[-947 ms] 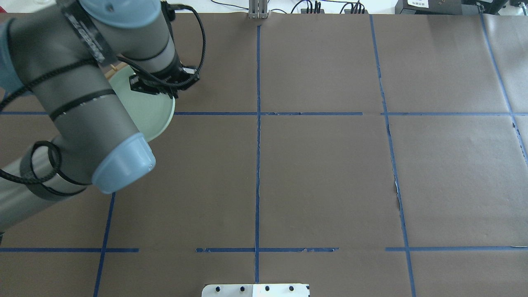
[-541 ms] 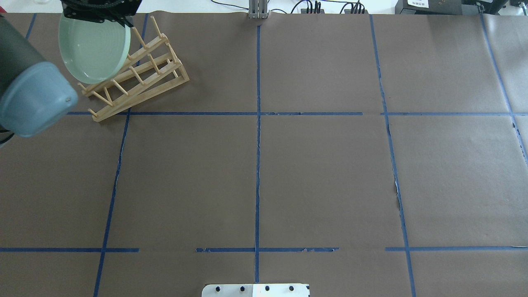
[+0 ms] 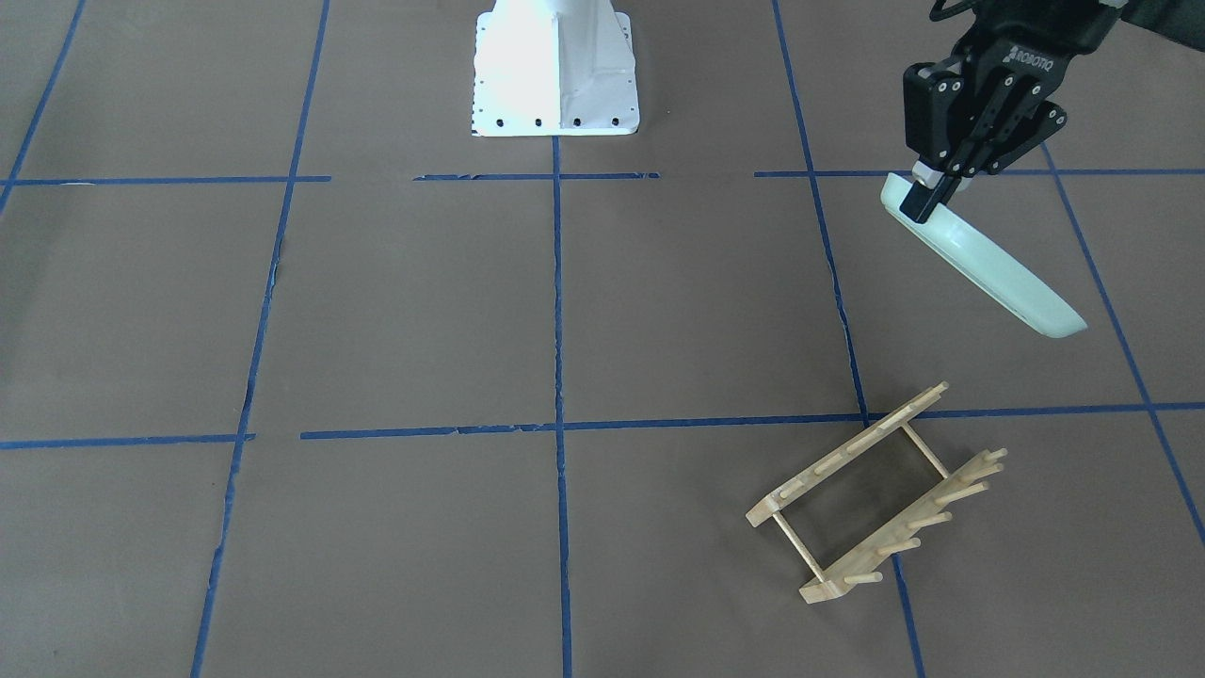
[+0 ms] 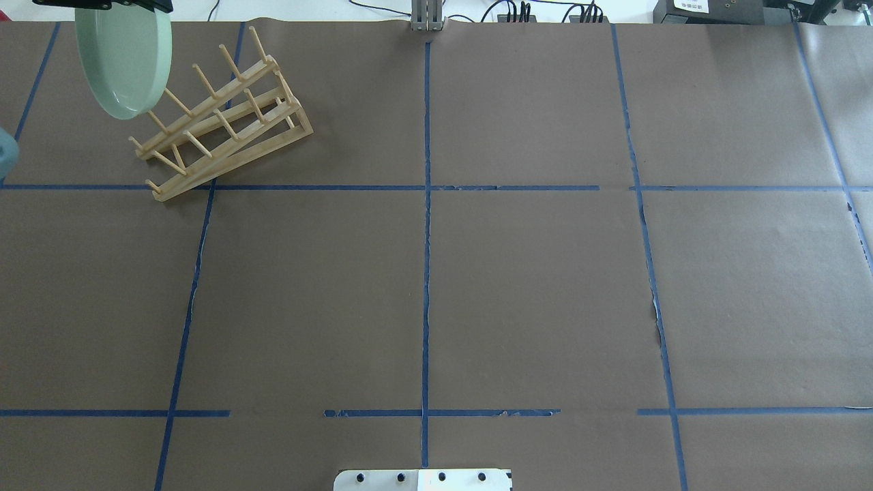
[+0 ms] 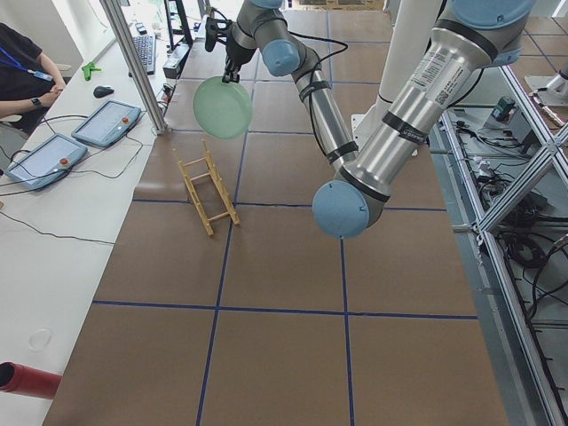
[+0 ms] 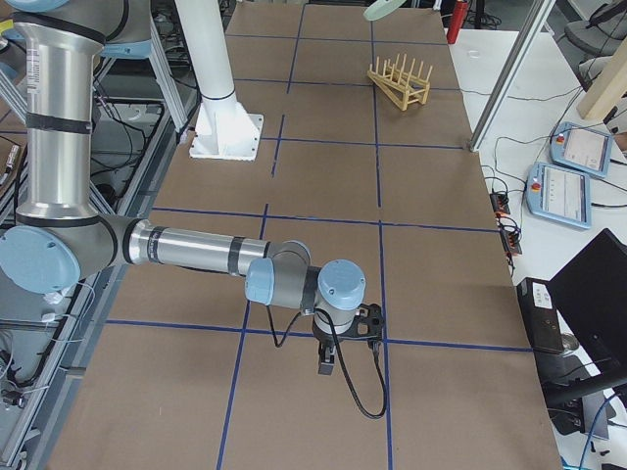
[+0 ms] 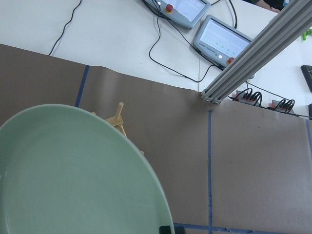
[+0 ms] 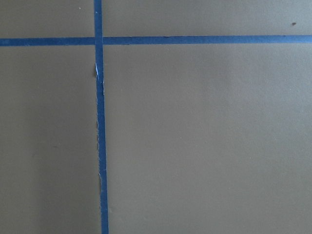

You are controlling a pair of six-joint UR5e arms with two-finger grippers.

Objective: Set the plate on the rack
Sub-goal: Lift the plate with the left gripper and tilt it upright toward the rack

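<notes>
Worktop (image 4: 518, 286): covered in brown paper taped into blue squares; the task's things are grouped toward its 10 o'clock corner in the overhead view.
Rack (image 4: 252, 145): light wood, set on the worktop with its pegs upright; judged easily shoved if struck.
Plate (image 4: 123, 61): held aloft and tilted on edge at 10 o'clock of the rack, apart from it; judged stiff, glossy, slippery and breakable, best pinched at the rim.
Left gripper (image 3: 924, 193): jaws closed narrowly on the plate's upper rim.
Right gripper (image 6: 328, 367): held low over the worktop, well apart; its jaw opening cannot be told.
</notes>
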